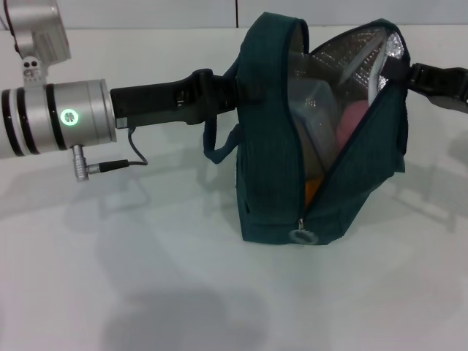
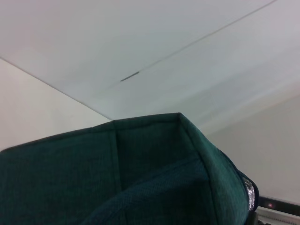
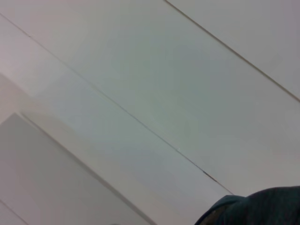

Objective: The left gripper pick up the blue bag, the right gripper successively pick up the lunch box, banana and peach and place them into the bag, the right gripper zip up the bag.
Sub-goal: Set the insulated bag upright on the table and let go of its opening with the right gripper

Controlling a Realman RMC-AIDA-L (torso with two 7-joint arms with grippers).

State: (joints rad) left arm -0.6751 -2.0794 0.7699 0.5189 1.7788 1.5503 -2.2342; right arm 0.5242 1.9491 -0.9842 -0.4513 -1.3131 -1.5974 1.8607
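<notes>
The blue bag (image 1: 270, 146) stands upright on the white table (image 1: 146, 278), its flap open and the silver lining showing. In the opening I see the clear lunch box (image 1: 314, 110) and the pink peach (image 1: 351, 121). Lower down is a yellow-orange piece (image 1: 312, 191); I cannot tell whether it is the banana. My left gripper (image 1: 223, 91) reaches in from the left and is shut on the bag's left top edge by the strap. My right gripper (image 1: 409, 73) sits against the flap's upper right edge. A ring zipper pull (image 1: 302, 235) hangs at the bag's base. Bag fabric fills the lower part of the left wrist view (image 2: 117, 178) and a corner of the right wrist view (image 3: 262, 206).
The left arm's silver wrist (image 1: 66, 117) and its cable (image 1: 110, 167) hang over the table's left side. A wall stands behind the table's far edge (image 1: 146, 28).
</notes>
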